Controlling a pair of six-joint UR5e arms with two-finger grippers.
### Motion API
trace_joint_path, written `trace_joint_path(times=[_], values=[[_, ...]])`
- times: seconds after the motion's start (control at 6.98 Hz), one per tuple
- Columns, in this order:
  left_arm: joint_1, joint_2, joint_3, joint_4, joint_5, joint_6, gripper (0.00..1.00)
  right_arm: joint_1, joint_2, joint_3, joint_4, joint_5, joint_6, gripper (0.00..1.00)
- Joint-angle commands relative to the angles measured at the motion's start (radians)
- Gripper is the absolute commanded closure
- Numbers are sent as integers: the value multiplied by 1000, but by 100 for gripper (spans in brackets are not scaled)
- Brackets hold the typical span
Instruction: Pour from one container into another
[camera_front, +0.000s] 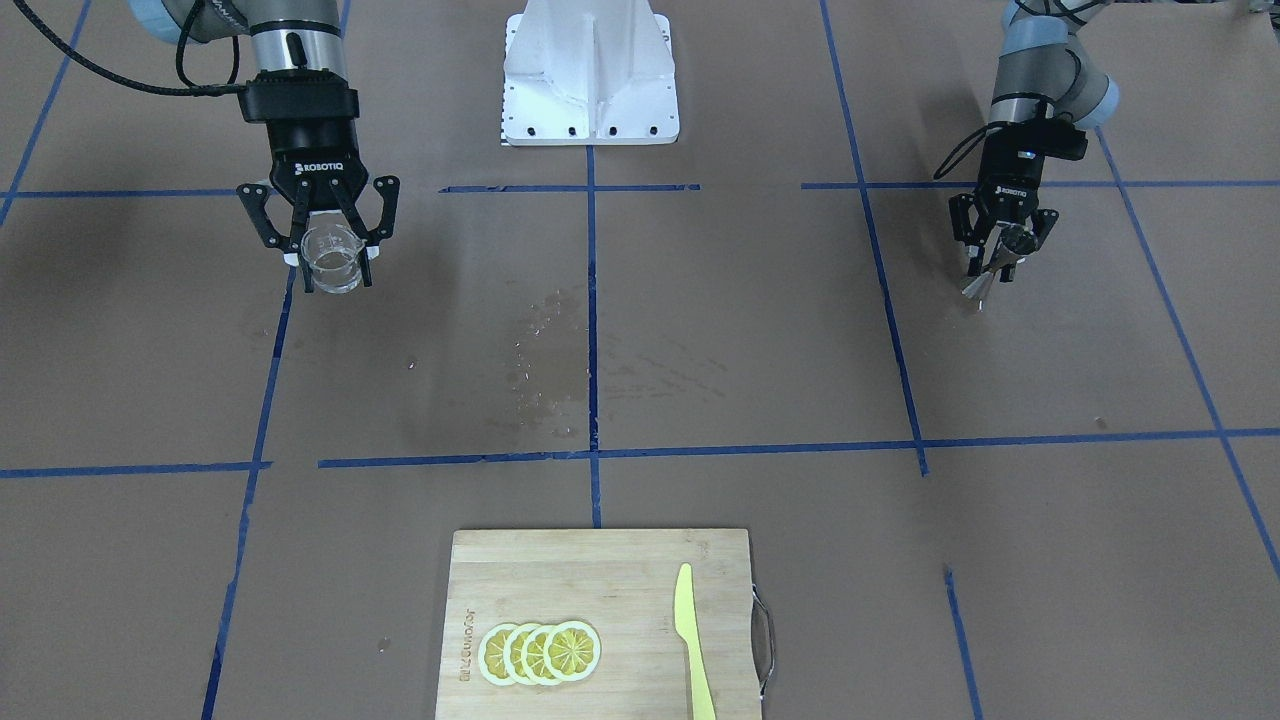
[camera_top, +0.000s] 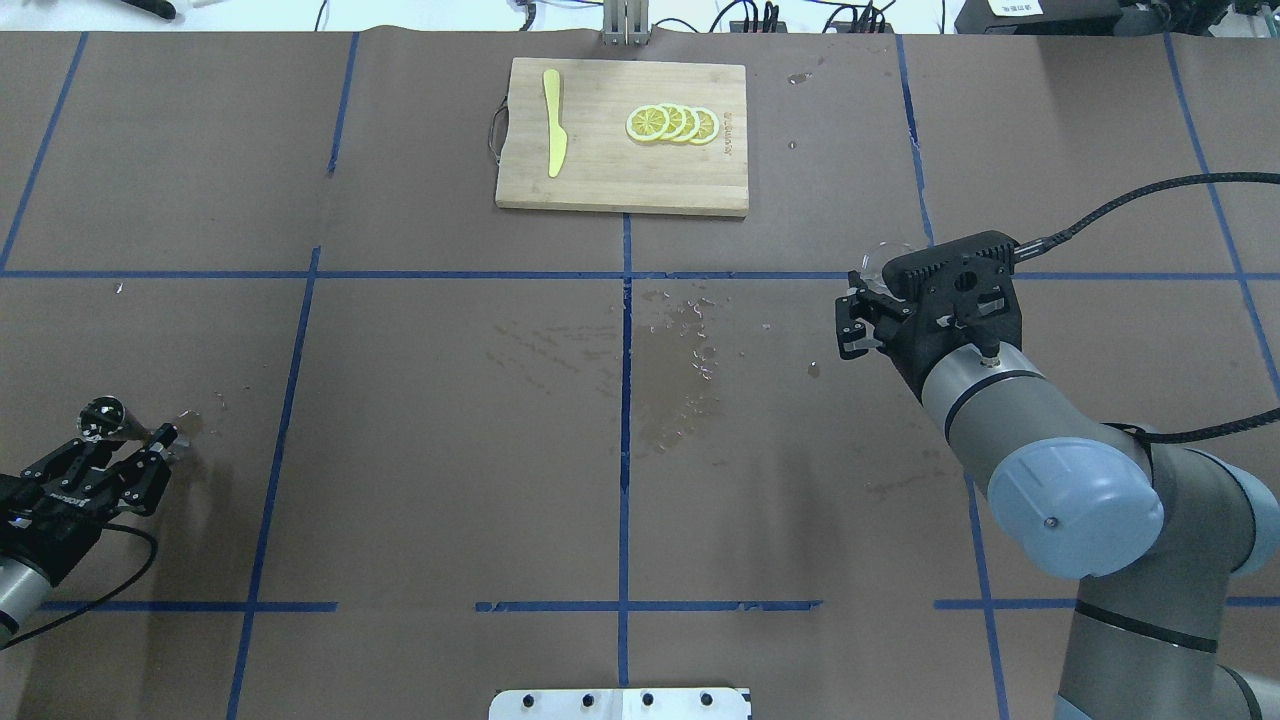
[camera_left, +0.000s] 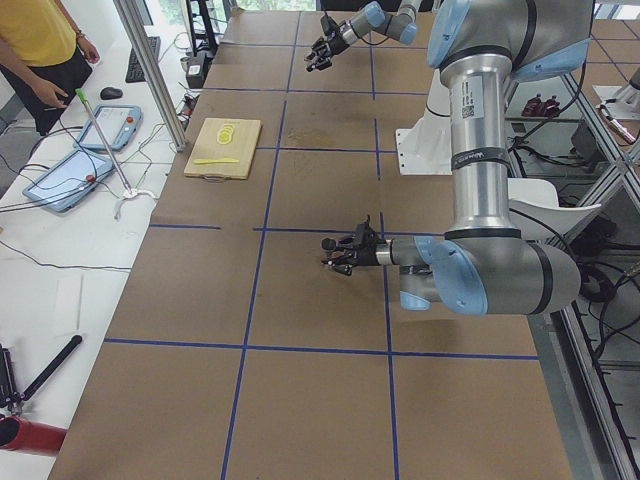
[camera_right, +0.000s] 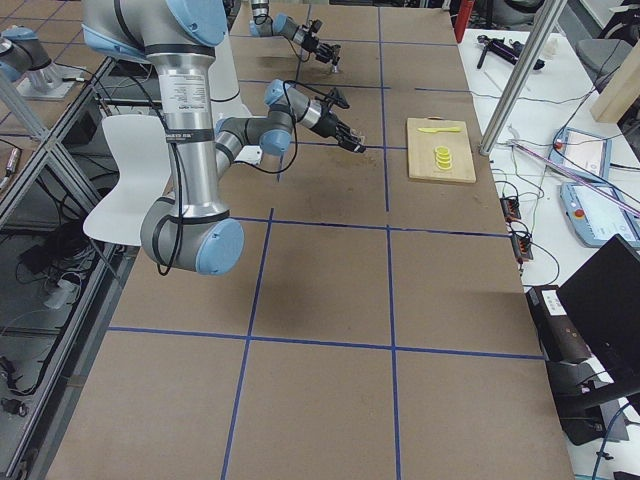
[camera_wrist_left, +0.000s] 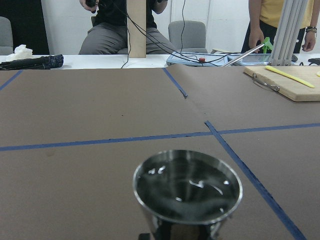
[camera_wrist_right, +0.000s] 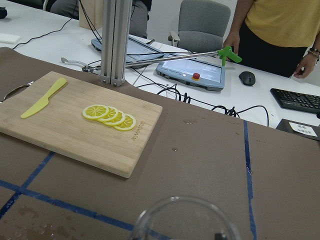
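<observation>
At the left edge of the table (camera_top: 420, 480), as the overhead view gives it, the left pincer (camera_front: 1000, 260) is opening to let go of the jigger (camera_wrist_left: 187, 187), low over the brown paper. We cannot tell whether the foot of the jigger touches the table. The left wrist view looks into its upper cup, where a shiny liquid surface lies a little below the rim.

Going to the right, blue tape lines (camera_top: 625, 450) divide the table into squares. In the middle a wet patch (camera_top: 680, 370) with scattered drops lies flat on the paper, between the two pincers. Beyond it, well apart from both pincers, lies a wooden cutting board (camera_top: 620, 190). It carries a yellow knife (camera_top: 553, 130) on its left part and four overlapping lemon slices (camera_top: 672, 123) on its right part.

At the right, the right pincer (camera_front: 335, 275) grips the glass cup (camera_front: 328, 255), one finger on each side of its wall, and holds it above the table. We cannot tell if anything is in the cup. The two containers are well apart, near opposite ends of the table. In the right wrist view the rim of the cup shows at the bottom edge, and past the far side of the table stands a person (camera_wrist_right: 280, 35) in a yellow shirt.
</observation>
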Motion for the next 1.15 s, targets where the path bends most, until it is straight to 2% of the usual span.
trace_joint_path(times=[0.0, 0.14, 0.43, 0.57, 0.86, 1.0], values=[[0, 10, -20, -2, -59, 9, 26, 1, 1, 7, 0, 14, 0, 100], [-1, 30, -38, -2, -114, 11, 26, 1, 1, 7, 0, 14, 0, 100], [-3, 173, -149, 1, -225, 12, 26, 1, 1, 7, 0, 14, 0, 100], [-8, 206, -163, 2, -284, 14, 26, 1, 1, 7, -2, 14, 0, 100], [-21, 334, -201, -11, -474, 63, 0, 2, -3, -1, -2, 14, 0, 100], [-32, 365, -194, -13, -490, 104, 0, 4, -15, 2, -2, 15, 0, 100]])
